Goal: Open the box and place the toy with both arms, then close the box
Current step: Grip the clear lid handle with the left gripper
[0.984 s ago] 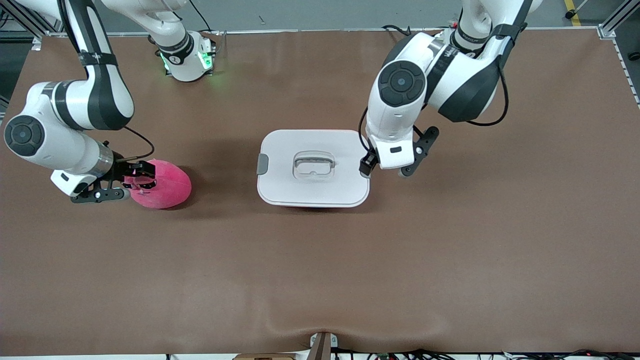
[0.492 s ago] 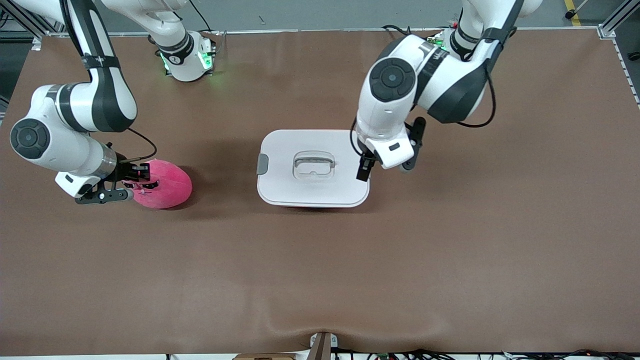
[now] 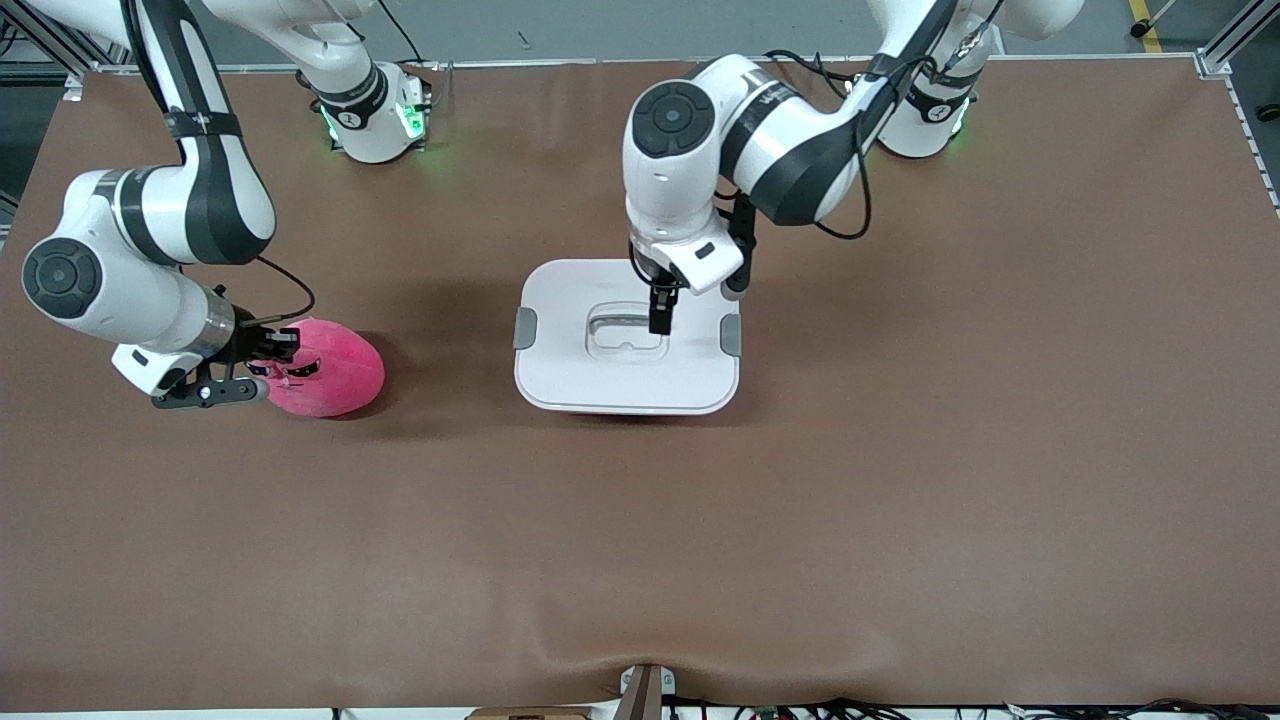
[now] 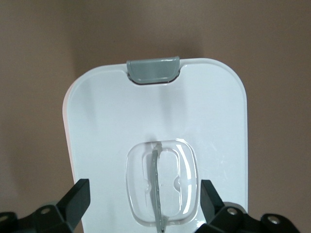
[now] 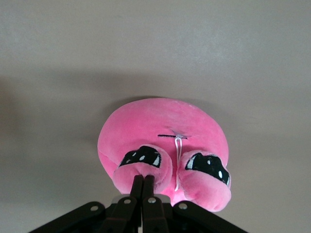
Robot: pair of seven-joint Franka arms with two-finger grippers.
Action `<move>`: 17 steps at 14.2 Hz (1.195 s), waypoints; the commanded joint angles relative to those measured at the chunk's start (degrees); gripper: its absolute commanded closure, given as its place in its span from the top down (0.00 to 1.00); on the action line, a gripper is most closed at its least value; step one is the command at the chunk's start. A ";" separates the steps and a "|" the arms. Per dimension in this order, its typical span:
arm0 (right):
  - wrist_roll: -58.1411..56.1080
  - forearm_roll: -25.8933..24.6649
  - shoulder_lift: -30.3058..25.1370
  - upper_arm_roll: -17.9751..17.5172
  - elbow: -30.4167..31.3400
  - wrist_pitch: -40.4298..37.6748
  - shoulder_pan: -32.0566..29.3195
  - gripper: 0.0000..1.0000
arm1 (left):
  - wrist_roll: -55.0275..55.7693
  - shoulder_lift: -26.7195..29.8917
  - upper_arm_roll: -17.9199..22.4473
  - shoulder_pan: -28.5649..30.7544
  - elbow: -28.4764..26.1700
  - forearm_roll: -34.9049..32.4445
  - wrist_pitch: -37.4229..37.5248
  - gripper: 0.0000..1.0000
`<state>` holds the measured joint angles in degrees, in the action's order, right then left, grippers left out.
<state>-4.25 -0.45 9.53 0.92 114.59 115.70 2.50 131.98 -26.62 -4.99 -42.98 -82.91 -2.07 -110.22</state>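
Front view: the box (image 3: 627,340) sits near the middle of the brown desk (image 3: 900,500), its white lid (image 3: 570,370) shut on it, one grey clip (image 3: 525,328) at its 9 o'clock edge and the other clip (image 3: 731,335) at its 3 o'clock edge. The clear recessed handle (image 3: 622,333) lies at the lid's centre. The left arm (image 3: 780,150) reaches in from its base at the top, and the left gripper (image 3: 660,315) hangs over the handle with its jaws spread wide, holding nothing. At 9 o'clock from the box, well apart from it and toward the right arm's end of the desk, the pink toy (image 3: 325,370) rests on the desk. The right arm (image 3: 150,230) bends down beside it, and the right gripper (image 3: 275,355) is at the toy's 9 o'clock side with its jaws closed on the plush.

Left wrist view: the lid (image 4: 155,116) fills the picture, with one clip (image 4: 153,70) at 12 o'clock and the handle (image 4: 163,187) between the two black fingers (image 4: 75,201) of the left gripper (image 4: 143,199), which stand apart on either side of it without touching it.

Right wrist view: the toy (image 5: 163,145) lies on the desk (image 5: 155,48), its dark half-lidded eyes (image 5: 141,156) facing the camera. The fingers (image 5: 143,187) of the right gripper (image 5: 143,180) are pressed together, pinching the plush at the toy's 6 o'clock edge, just beside one eye.
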 commanded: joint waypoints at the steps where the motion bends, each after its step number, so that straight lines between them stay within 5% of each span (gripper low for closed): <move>1: -0.23 -0.69 -1.09 0.22 -1.03 -1.09 0.58 0.00 | 4.14 -0.62 0.50 -1.57 0.55 -1.28 -1.49 1.00; 17: -3.48 -0.69 -2.23 0.14 -10.53 -11.47 1.46 0.00 | 21.30 -6.42 0.50 -6.85 -0.15 -12.35 -10.90 0.70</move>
<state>-6.58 -0.45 7.69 0.63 104.87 105.54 3.44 151.66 -32.72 -4.96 -49.37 -83.11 -12.61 -120.13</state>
